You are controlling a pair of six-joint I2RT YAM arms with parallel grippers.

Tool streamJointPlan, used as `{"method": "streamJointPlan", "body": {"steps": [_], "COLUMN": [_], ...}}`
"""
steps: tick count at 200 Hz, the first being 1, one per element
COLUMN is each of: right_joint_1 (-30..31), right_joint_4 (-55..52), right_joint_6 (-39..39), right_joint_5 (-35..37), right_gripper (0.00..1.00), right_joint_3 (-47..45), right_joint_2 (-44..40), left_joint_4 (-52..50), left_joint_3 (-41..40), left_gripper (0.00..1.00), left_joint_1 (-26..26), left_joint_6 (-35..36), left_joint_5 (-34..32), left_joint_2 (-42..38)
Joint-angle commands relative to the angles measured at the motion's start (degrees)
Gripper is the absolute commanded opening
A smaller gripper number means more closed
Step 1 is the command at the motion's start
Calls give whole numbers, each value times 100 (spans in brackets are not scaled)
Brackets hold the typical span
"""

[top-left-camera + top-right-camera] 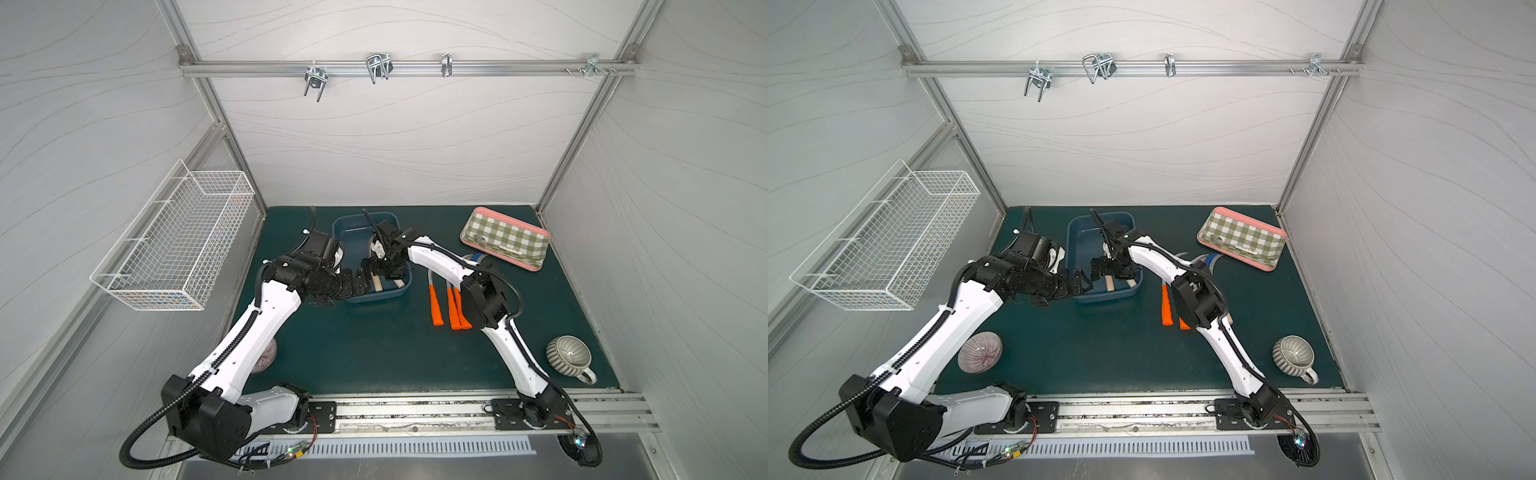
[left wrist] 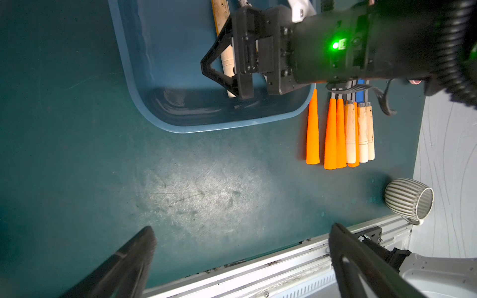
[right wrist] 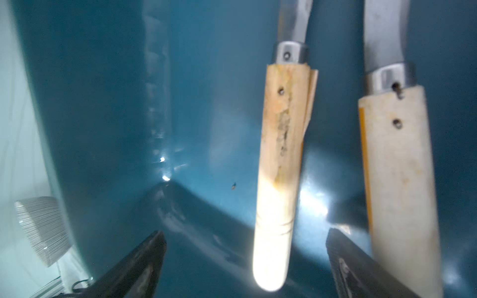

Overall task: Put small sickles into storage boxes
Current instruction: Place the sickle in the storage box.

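Two overhead eyes, two wrist cameras
Both top views look steeply down from high above the front edge of the desk [image 1: 374,353] and take in all of it alike. The left wrist camera faces along the desk toward the storage box [image 2: 180,113] and right gripper [image 2: 224,80] from some way off. The right wrist camera sits close inside that box, beside two small sickles [image 3: 278,167].

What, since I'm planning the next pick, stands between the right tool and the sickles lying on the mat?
Only the side wall of the tub: the right tool hangs open inside it, and the sickles lie on the mat just outside.
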Motion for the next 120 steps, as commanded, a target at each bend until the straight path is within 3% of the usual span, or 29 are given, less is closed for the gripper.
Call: {"method": "streamJointPlan", "body": {"steps": [1, 58, 120], "right_joint_1": [-20, -138, -269], "right_joint_4": [-103, -201, -654], "right_joint_6": [124, 233, 160], "right_joint_5": [-173, -253, -61], "right_gripper": [99, 99, 99], "right_joint_3": [-116, -676, -1341], "right_joint_2": [-605, -1363, -2286], "left_joint_4": [73, 223, 318], "left_joint_3": [253, 275, 220], "left_gripper": [99, 99, 99], "left_joint_1": [30, -28, -592], "left_joint_6": [-77, -200, -329], "left_joint_5": [148, 296, 27], "left_joint_2": [-75, -41, -6]}}
